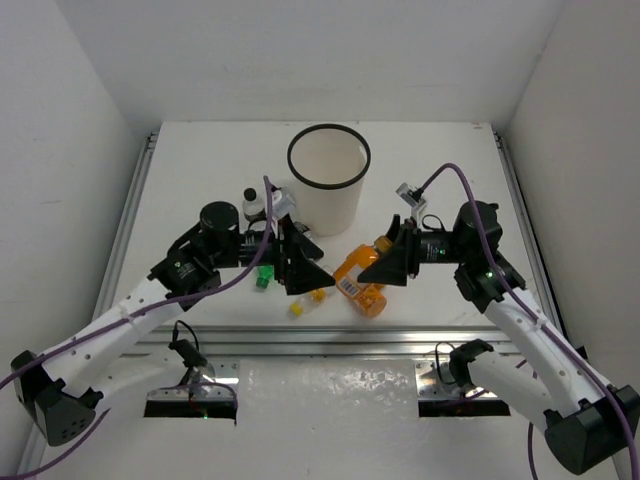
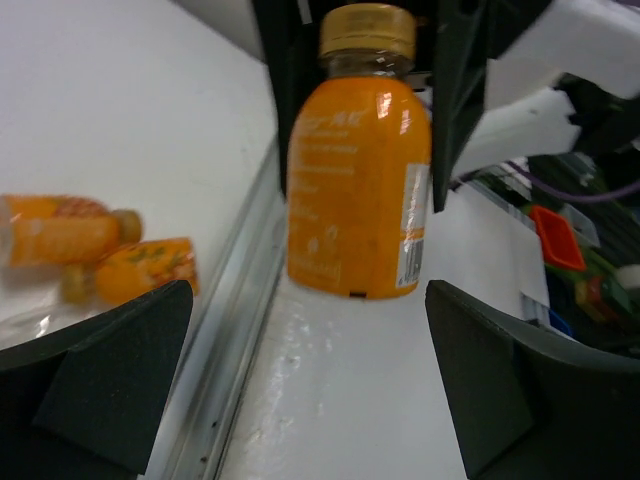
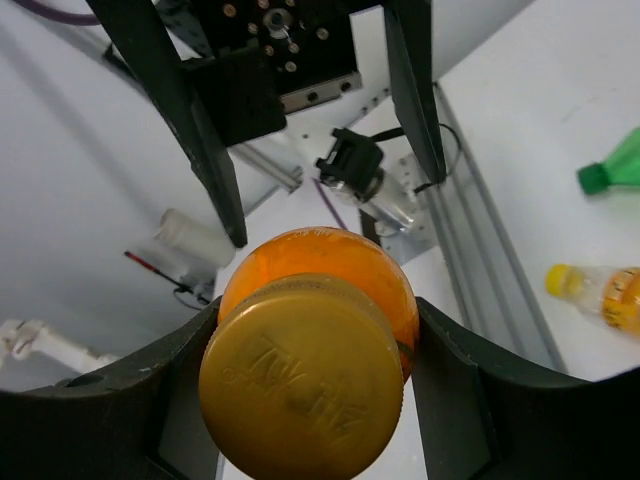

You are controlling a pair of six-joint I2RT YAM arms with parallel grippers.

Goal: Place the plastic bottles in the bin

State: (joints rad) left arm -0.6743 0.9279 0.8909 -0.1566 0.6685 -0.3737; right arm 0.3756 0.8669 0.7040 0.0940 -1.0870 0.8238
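My right gripper [image 1: 385, 266] [image 3: 312, 345] is shut on a squat orange bottle [image 1: 352, 268] [image 3: 320, 275] near its gold cap, the bottle's base pointing at my left gripper. My left gripper [image 1: 312, 270] [image 2: 310, 385] is open; the orange bottle [image 2: 358, 180] hangs just ahead of its fingers without touching them. Two more orange bottles [image 2: 95, 250] lie together on the table [image 1: 370, 300]. A yellow-capped clear bottle [image 1: 305, 303] [image 3: 600, 295] and a green bottle [image 1: 263, 276] [image 3: 612, 165] lie under the left gripper. A black-capped bottle [image 1: 252, 206] stands left of the white bin [image 1: 328, 195].
The bin stands at the table's back middle, behind both grippers. Metal rails [image 1: 330, 335] run along the table's front edge and both sides. The enclosure's white walls close in left, right and behind. A cable [image 1: 262, 225] loops over the left wrist.
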